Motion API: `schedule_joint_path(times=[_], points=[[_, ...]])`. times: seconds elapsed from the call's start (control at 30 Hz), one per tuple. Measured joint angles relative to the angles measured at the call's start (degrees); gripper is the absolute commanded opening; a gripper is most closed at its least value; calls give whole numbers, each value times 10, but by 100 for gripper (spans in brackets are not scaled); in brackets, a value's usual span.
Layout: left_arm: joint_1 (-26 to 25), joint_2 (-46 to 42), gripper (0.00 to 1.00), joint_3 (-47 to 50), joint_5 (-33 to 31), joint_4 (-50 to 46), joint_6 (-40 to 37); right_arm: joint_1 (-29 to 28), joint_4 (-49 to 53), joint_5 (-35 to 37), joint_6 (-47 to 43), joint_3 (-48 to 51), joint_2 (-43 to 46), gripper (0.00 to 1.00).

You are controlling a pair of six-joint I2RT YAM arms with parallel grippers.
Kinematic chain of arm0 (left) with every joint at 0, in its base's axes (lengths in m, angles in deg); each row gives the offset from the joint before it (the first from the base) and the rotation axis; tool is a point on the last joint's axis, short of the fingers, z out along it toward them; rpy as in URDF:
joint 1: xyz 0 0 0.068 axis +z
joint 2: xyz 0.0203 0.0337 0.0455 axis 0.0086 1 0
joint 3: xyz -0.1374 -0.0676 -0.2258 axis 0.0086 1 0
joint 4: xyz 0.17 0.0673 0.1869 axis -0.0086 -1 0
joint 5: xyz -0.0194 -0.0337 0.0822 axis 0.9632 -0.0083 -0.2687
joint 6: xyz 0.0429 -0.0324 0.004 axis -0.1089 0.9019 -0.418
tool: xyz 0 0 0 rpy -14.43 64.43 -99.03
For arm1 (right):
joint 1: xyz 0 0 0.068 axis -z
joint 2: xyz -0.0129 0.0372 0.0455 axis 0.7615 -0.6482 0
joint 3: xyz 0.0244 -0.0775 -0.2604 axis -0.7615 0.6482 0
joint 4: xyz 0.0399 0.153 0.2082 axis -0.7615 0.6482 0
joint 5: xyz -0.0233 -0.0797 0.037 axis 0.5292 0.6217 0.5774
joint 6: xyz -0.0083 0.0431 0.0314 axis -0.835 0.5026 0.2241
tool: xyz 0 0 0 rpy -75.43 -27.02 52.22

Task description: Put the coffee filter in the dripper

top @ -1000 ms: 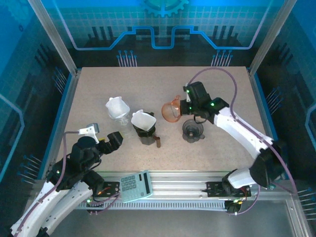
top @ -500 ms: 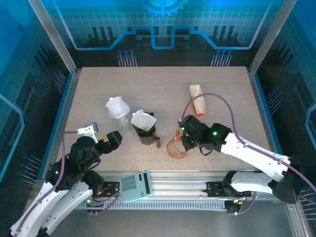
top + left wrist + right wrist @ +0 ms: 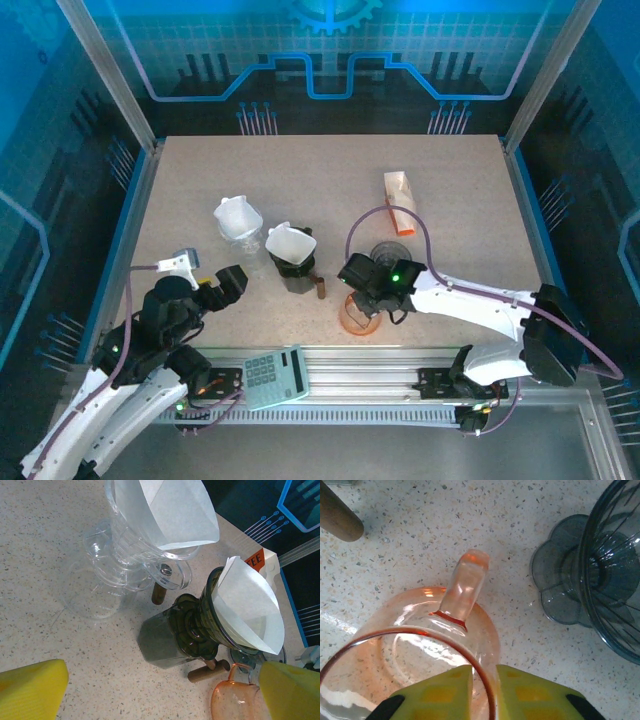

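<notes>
An orange glass dripper stands on the table near the front edge, with no filter inside it. My right gripper is letting go of its rim, one yellow finger inside the wall and the other outside; the orange dripper has its handle pointing away. White paper filters sit in a clear dripper and in a dark dripper. The same filters also show in the left wrist view. My left gripper hovers open and empty, left of the dark dripper.
A smoky blue-grey dripper stands just behind the orange one, close to the right arm. A filter packet lies at the back right. A calculator rests on the front rail. The dark dripper's wooden handle points toward the orange dripper.
My right arm has carried the orange dripper from the middle of the table toward the front edge and lowered it to the surface. The left arm has stayed still.
</notes>
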Motion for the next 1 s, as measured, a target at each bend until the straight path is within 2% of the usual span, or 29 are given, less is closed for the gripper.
schedule_joint_path(times=[0.1, 0.2, 0.37, 0.5, 0.7, 0.77, 0.9, 1.0], points=[[0, 1, 99, 0, 0, 0, 1, -3, -10, 2, 0, 1, -9, 28], [0, 1, 99, 0, 0, 0, 1, -4, -16, 4, 6, 1, -11, 41], [0, 1, 99, 0, 0, 0, 1, 1, -14, 21, 2, 0, 15, 59], [0, 1, 99, 0, 0, 0, 2, 47, -11, 25, -7, -6, 61, 71], [0, 2, 99, 0, 0, 0, 2, 230, -33, -27, -3, -2, 90, 74], [0, 2, 99, 0, 0, 0, 2, 274, -47, -40, -2, 6, 90, 74], [0, 2, 99, 0, 0, 0, 3, 333, -67, -76, -3, 23, 68, 71], [0, 2, 99, 0, 0, 0, 4, 358, -88, -105, -3, 35, 39, 65]])
